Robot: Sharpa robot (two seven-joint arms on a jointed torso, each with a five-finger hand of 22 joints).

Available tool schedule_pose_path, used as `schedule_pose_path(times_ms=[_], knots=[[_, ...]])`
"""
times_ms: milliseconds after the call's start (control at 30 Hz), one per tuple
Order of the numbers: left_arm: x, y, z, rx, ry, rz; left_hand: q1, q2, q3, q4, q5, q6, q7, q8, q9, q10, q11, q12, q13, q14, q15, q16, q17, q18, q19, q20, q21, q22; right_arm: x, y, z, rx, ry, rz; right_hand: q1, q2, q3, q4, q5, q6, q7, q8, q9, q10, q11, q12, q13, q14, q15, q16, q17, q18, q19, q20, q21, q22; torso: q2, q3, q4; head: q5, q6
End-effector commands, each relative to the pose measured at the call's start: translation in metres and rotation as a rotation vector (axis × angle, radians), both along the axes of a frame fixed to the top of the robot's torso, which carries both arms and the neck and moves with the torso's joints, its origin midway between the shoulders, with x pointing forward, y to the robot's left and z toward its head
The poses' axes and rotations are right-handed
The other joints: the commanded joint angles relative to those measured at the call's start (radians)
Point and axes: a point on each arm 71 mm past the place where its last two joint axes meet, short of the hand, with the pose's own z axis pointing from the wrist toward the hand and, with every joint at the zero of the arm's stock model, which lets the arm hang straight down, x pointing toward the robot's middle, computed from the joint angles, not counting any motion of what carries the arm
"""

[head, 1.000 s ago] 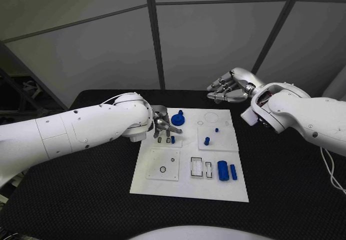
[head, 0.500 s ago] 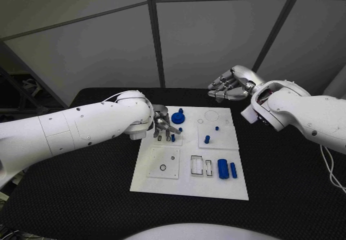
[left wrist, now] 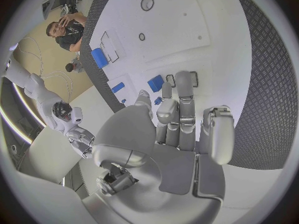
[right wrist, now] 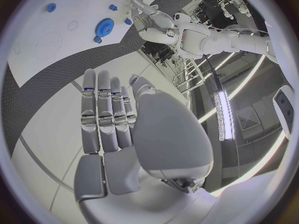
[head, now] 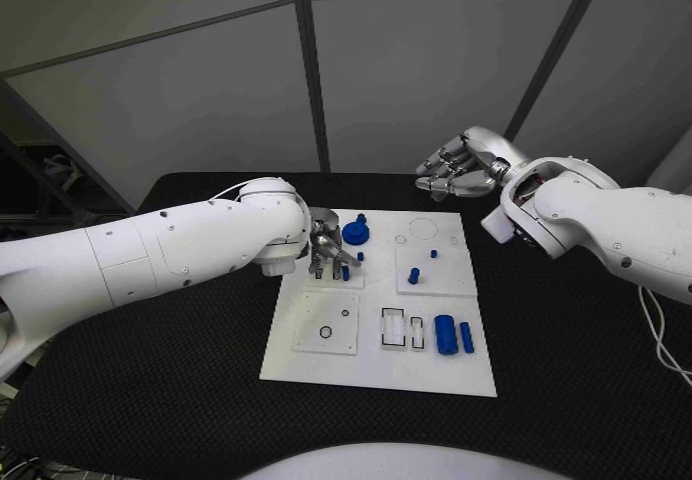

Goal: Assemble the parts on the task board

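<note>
Left hand (head: 329,252), fingers seemingly around a small blue part (head: 345,272) at the task board (head: 378,372)'s ten o'clock; light, stiff, slippery: pinch its sides. Right hand (head: 459,172) empty, fingers loosely curled

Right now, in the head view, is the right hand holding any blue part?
No. The right hand hangs beyond the task board's far edge, fingers loosely curled, with nothing in it.

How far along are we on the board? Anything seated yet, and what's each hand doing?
Looks done: two small blue pegs stand in the upper right panel, and the blue gear sits near the top. In hand: the left hand is down at a small blue part by the gear; its grip is unclear. The right hand is raised, holding nothing. Left: the blue cylinder lies beside empty rectangular slots.
</note>
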Motion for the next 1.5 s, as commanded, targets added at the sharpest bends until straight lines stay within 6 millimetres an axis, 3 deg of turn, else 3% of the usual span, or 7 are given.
schedule_pose_path(times_ms=[33, 867, 1033, 1200, 1300, 1400, 1500], knots=[[0.0000, -0.0008, -0.0008, 0.023, 0.012, -0.012, 0.017, 0.000, 0.014, -0.009, 0.000, -0.011, -0.001, 0.005, 0.010, -0.002, -0.005, 0.006, 0.002, 0.003, -0.004, -0.006, 0.003, -0.020, 0.024, -0.001, 0.006, 0.131, 0.0006, 0.0004, 0.0020, 0.001, -0.010, -0.006, -0.008, -0.006, -0.002, -0.005, 0.004, 0.000, -0.006, 0.005, 0.001, 0.005, 0.000, 0.003, 0.001, 0.006, -0.001, 0.005, 0.002, 0.012, 0.007, -0.002, 0.003, 0.001, -0.001, -0.0001, -0.0008, 0.001, -0.001], [-0.0021, -0.0050, -0.0019, 0.031, 0.028, -0.032, 0.033, 0.000, 0.056, -0.035, 0.000, -0.023, -0.005, 0.022, 0.052, -0.001, -0.009, 0.007, 0.009, 0.005, -0.007, -0.013, 0.012, -0.021, 0.025, -0.003, 0.008, 0.137, 0.0034, -0.0001, 0.0004, -0.006, 0.000, -0.014, -0.013, -0.007, -0.003, -0.003, 0.008, -0.005, -0.005, 0.002, 0.000, -0.001, 0.002, 0.001, 0.003, 0.002, 0.000, 0.003, 0.005, 0.011, 0.006, -0.002, 0.001, 0.000, 0.000, 0.0000, 0.0001, -0.004, -0.009], [-0.0009, -0.0041, -0.0021, 0.016, 0.029, -0.016, 0.093, 0.031, 0.137, -0.080, 0.001, -0.041, -0.011, 0.020, 0.071, -0.008, -0.015, -0.002, 0.005, 0.006, -0.012, -0.017, 0.018, -0.021, 0.024, -0.007, 0.008, 0.138, 0.0037, -0.0001, 0.0001, -0.007, 0.002, -0.014, -0.013, -0.007, -0.003, -0.003, 0.008, -0.005, -0.005, 0.002, 0.000, -0.001, 0.002, 0.001, 0.003, 0.002, 0.000, 0.003, 0.005, 0.011, 0.006, -0.002, 0.001, 0.000, 0.000, 0.0003, -0.0006, -0.004, -0.012], [-0.0008, -0.0038, -0.0024, -0.001, 0.040, -0.006, 0.123, 0.028, 0.221, -0.121, 0.003, -0.053, -0.014, 0.017, 0.086, -0.015, -0.018, -0.014, 0.000, 0.007, -0.014, -0.022, 0.023, -0.021, 0.024, -0.010, 0.008, 0.139, 0.0042, -0.0005, -0.0004, -0.009, 0.007, -0.015, -0.013, -0.005, -0.003, -0.002, 0.010, -0.006, -0.004, 0.002, 0.000, -0.002, 0.002, 0.001, 0.004, 0.000, 0.001, 0.002, 0.006, 0.010, 0.005, -0.002, 0.000, 0.000, 0.001, 0.0000, -0.0006, -0.007, -0.015], [-0.0013, -0.0039, -0.0029, -0.018, 0.056, 0.001, 0.128, 0.016, 0.273, -0.142, 0.016, -0.057, -0.013, 0.014, 0.093, -0.018, -0.018, -0.019, -0.002, 0.007, -0.013, -0.025, 0.026, -0.021, 0.025, -0.010, 0.008, 0.140, 0.0045, -0.0008, -0.0006, -0.010, 0.009, -0.014, -0.013, -0.005, -0.002, -0.002, 0.011, -0.006, -0.004, 0.002, 0.000, -0.003, 0.002, 0.001, 0.004, -0.001, 0.001, 0.002, 0.007, 0.010, 0.005, -0.001, 0.000, 0.000, 0.000, 0.0000, 0.0001, -0.007, -0.017], [-0.0018, -0.0033, -0.0034, -0.040, 0.073, 0.012, 0.116, -0.012, 0.365, -0.168, 0.065, -0.060, -0.010, 0.012, 0.106, -0.019, -0.016, -0.027, -0.004, 0.008, -0.013, -0.030, 0.030, -0.021, 0.025, -0.010, 0.008, 0.142, 0.0049, -0.0012, -0.0009, -0.011, 0.010, -0.014, -0.011, -0.004, -0.001, -0.003, 0.012, -0.006, -0.004, 0.003, 0.000, -0.004, 0.002, 0.000, 0.005, -0.003, 0.001, 0.001, 0.008, 0.010, 0.004, -0.001, -0.001, -0.001, 0.000, -0.0006, 0.0007, -0.008, -0.017], [-0.0025, -0.0010, -0.0035, -0.069, 0.088, 0.031, 0.063, -0.059, 0.535, -0.201, 0.068, -0.062, -0.002, 0.018, 0.134, -0.015, -0.016, -0.033, -0.006, 0.010, -0.009, -0.037, 0.037, -0.021, 0.025, -0.009, 0.007, 0.143, 0.0054, -0.0017, -0.0012, -0.012, 0.011, -0.015, -0.011, -0.004, -0.001, -0.003, 0.012, -0.006, -0.004, 0.003, 0.000, -0.004, 0.002, 0.000, 0.005, -0.003, 0.001, 0.001, 0.008, 0.010, 0.004, -0.001, -0.001, -0.001, -0.001, -0.0004, 0.0002, -0.007, -0.018]])
